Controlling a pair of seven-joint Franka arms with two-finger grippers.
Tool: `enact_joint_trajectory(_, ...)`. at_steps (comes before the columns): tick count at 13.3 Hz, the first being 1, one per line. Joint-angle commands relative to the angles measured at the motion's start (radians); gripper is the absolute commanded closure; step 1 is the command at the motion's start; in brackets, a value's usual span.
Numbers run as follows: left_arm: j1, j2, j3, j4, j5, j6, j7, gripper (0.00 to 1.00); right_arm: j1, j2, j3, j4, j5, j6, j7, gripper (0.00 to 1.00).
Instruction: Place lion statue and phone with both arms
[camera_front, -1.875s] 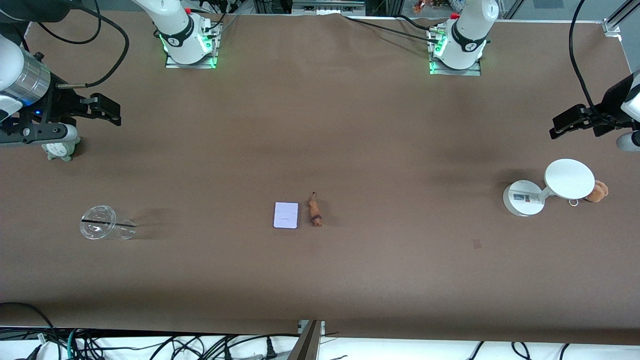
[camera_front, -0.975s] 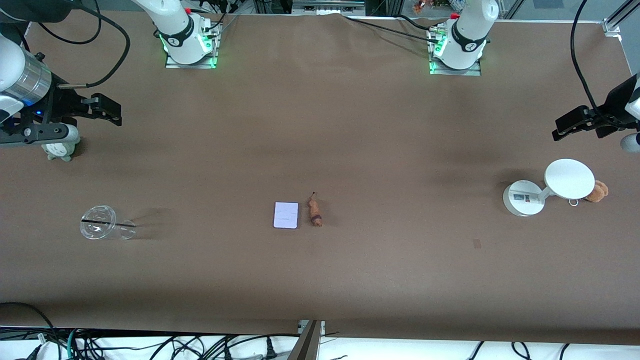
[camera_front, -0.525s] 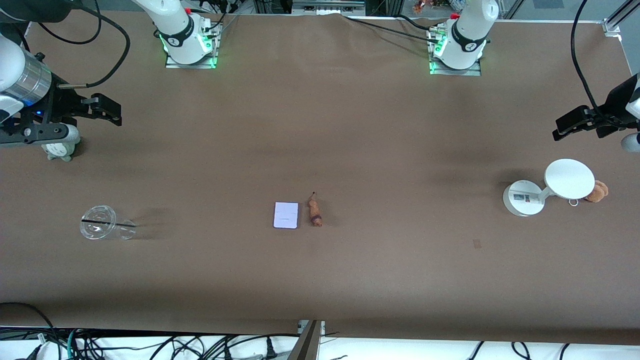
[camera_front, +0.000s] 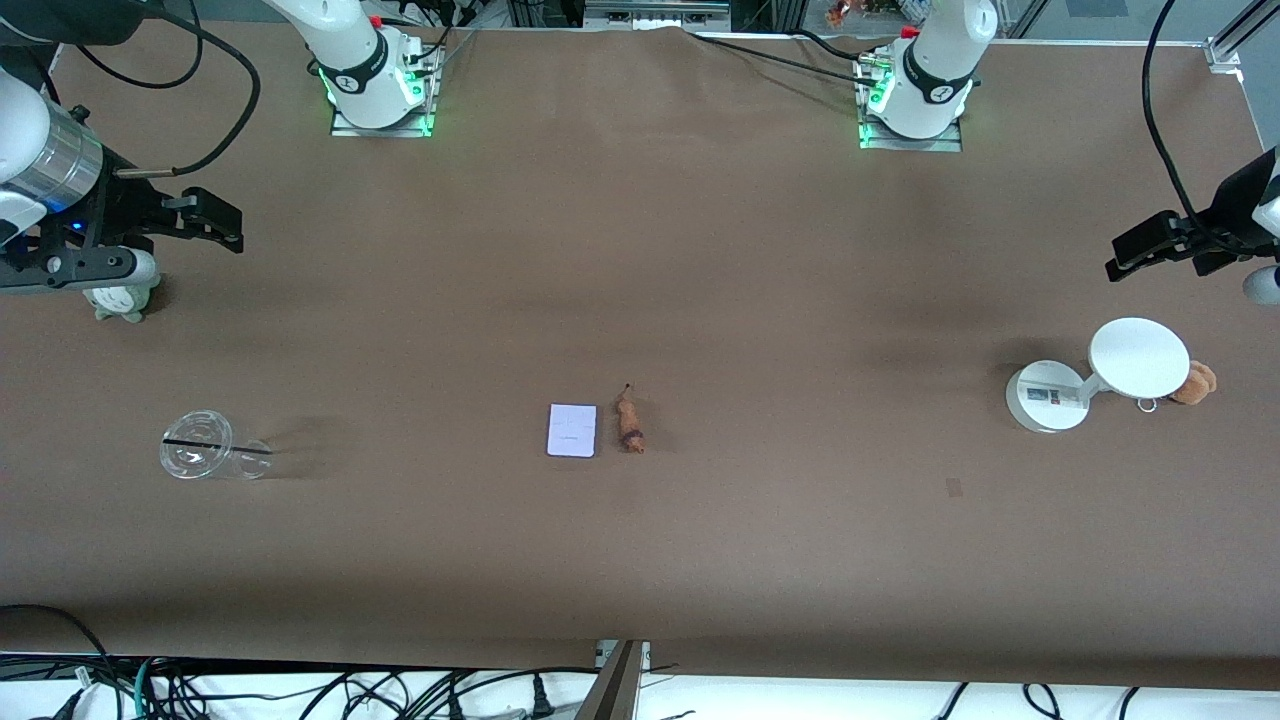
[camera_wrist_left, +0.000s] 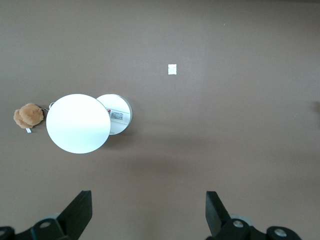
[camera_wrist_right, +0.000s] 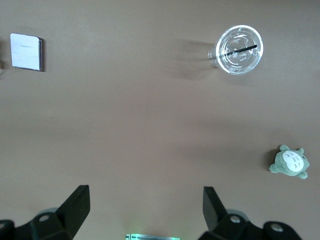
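The phone, a flat pale slab with dark edges, lies mid-table. The lion statue, a tiny orange-brown figurine, lies beside it toward the left arm's end, tail pointing toward the robots' bases. The phone also shows in the right wrist view. My right gripper hangs open and empty over the right arm's end of the table, well away from both; the right wrist view shows bare table between its fingers. My left gripper hangs open and empty over the left arm's end.
A clear plastic cup and a grey-green plush sit at the right arm's end. A white round-disc stand with a tan keyring plush beside it sits at the left arm's end, below my left gripper.
My left gripper has drifted slightly toward its end of the table since the earliest frame. The phone, lion statue and right gripper have not moved.
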Motion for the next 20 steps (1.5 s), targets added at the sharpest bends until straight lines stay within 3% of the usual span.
enact_joint_trajectory(1,0.007,-0.018,-0.006,-0.012,0.014,0.008,0.002,0.00,0.001,-0.002,0.001,-0.002,0.015,0.008,-0.011,0.00)
enact_joint_trajectory(20,0.007,-0.015,-0.007,-0.012,0.010,0.017,-0.001,0.00,-0.001,0.078,-0.001,-0.005,0.013,0.052,-0.012,0.00)
